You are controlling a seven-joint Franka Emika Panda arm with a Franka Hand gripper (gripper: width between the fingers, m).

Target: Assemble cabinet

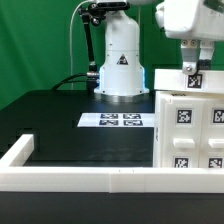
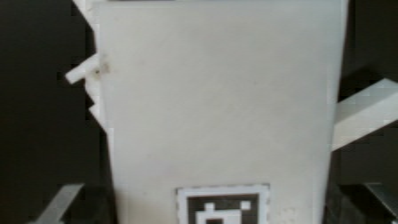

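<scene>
The cabinet [image 1: 190, 130] is a large white box with several black-and-white tags on its face, standing at the exterior view's right. A small tagged white block [image 1: 193, 80] sits on its top. My gripper [image 1: 190, 63] hangs straight above that block, fingertips at its top edge. In the wrist view a long white face of the block [image 2: 214, 110] fills the middle, with one tag [image 2: 222, 207] near my gripper [image 2: 214, 212]. One finger [image 2: 61, 203] shows at each side of that face. The jaws stand wide apart and hold the small white block.
The marker board [image 1: 122, 120] lies flat on the black table [image 1: 70, 125] before the robot base [image 1: 120, 65]. A long low white border rail [image 1: 70, 178] runs along the near edge and turns up at the exterior view's left [image 1: 18, 152].
</scene>
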